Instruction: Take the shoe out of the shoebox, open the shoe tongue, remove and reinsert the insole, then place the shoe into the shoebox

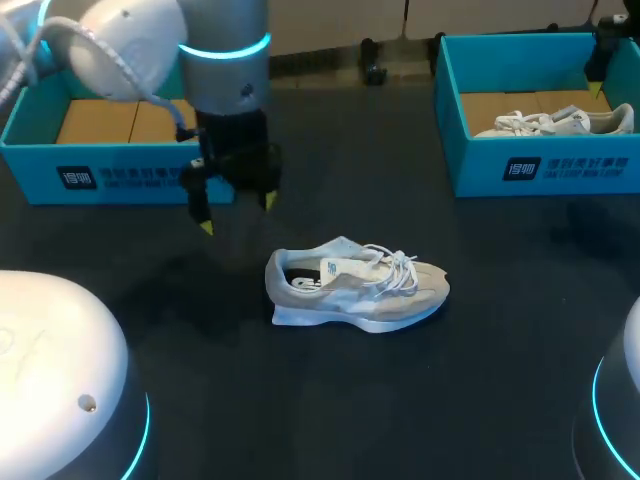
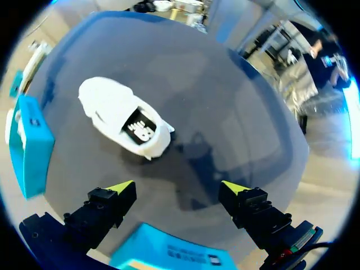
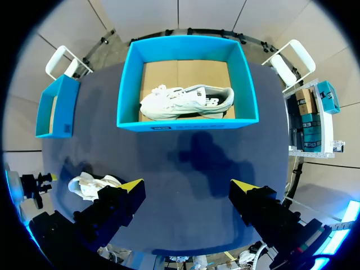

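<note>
At centre of the dark tabletop [image 1: 330, 400]: one white and beige lace-up sneaker [image 1: 355, 287], upright on its sole, toe toward the right side, opening uppermost, well apart from both boxes.

Left rear: left teal cardboard shoebox [image 1: 110, 178], brown card floor showing, no shoe seen inside.

Right rear: right teal cardboard shoebox [image 1: 540, 165], holding a second white sneaker [image 1: 555, 122] lying along its floor.

Left pincer [image 1: 238, 214]: yellow tips spread wide, nothing between them. It hangs above the tabletop between the left teal cardboard shoebox and the heel end of the white and beige lace-up sneaker, touching neither.

Right pincer [image 3: 188, 187]: tips wide apart, nothing held, high over the tabletop. The right teal cardboard shoebox lies ahead of it, and the loose sneaker shows beside one finger.
</note>
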`<move>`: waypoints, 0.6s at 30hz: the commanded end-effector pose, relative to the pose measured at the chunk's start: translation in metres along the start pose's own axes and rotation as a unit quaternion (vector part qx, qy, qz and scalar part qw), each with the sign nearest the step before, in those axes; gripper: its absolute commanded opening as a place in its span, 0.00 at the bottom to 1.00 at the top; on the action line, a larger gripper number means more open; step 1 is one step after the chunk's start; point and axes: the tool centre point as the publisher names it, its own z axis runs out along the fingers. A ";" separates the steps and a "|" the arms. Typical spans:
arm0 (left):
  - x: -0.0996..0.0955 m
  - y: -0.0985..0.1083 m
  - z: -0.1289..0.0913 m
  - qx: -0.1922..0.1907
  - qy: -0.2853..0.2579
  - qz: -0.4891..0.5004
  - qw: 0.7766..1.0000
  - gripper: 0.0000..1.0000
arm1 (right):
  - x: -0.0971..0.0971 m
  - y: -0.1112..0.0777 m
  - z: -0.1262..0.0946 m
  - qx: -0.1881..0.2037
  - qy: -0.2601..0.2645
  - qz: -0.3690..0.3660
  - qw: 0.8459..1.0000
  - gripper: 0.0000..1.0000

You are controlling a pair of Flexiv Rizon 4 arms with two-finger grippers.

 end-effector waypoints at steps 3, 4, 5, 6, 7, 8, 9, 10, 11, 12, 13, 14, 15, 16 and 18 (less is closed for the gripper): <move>0.019 0.019 -0.004 0.023 -0.081 -0.043 0.996 1.00 | 0.000 0.000 0.000 0.001 0.000 0.000 1.000 1.00; 0.021 0.021 -0.004 0.026 -0.083 -0.048 0.995 1.00 | 0.000 0.000 0.000 0.001 0.000 0.000 1.000 1.00; 0.024 0.022 -0.005 0.027 -0.084 -0.054 0.995 1.00 | 0.000 0.000 0.000 0.001 0.000 0.000 1.000 1.00; 0.027 0.024 -0.005 0.028 -0.085 -0.053 0.995 1.00 | 0.000 0.000 0.000 0.001 0.000 0.000 1.000 1.00; 0.030 0.025 -0.005 0.030 -0.086 -0.051 0.995 1.00 | 0.000 0.000 0.000 0.001 0.000 0.000 1.000 1.00; 0.030 0.025 -0.005 0.030 -0.086 -0.051 0.995 1.00 | 0.000 0.000 0.000 0.001 0.000 0.000 1.000 1.00; 0.030 0.025 -0.005 0.030 -0.086 -0.051 0.995 1.00 | 0.000 0.000 0.000 0.001 0.000 0.000 1.000 1.00; 0.030 0.025 -0.005 0.030 -0.086 -0.051 0.995 1.00 | 0.000 0.000 0.000 0.001 0.000 0.000 1.000 1.00; 0.030 0.025 -0.005 0.030 -0.086 -0.051 0.995 1.00 | 0.000 0.000 0.000 0.001 0.000 0.000 1.000 1.00; 0.030 0.025 -0.005 0.030 -0.086 -0.051 0.995 1.00 | 0.000 0.000 0.000 0.001 0.000 0.000 1.000 1.00; 0.030 0.025 -0.005 0.030 -0.086 -0.051 0.995 1.00 | 0.000 0.000 0.000 0.001 0.000 0.000 1.000 1.00; 0.030 0.025 -0.005 0.030 -0.086 -0.051 0.995 1.00 | 0.000 0.000 0.000 0.001 0.000 0.000 1.000 1.00; 0.030 0.025 -0.005 0.030 -0.086 -0.051 0.995 1.00 | 0.000 0.000 0.000 0.001 0.000 0.000 1.000 1.00; 0.030 0.025 -0.005 0.030 -0.086 -0.051 0.995 1.00 | 0.000 0.000 0.000 0.001 0.000 0.000 1.000 1.00; 0.030 0.025 -0.005 0.030 -0.086 -0.051 0.995 1.00 | 0.000 0.000 0.000 0.001 0.000 0.000 1.000 1.00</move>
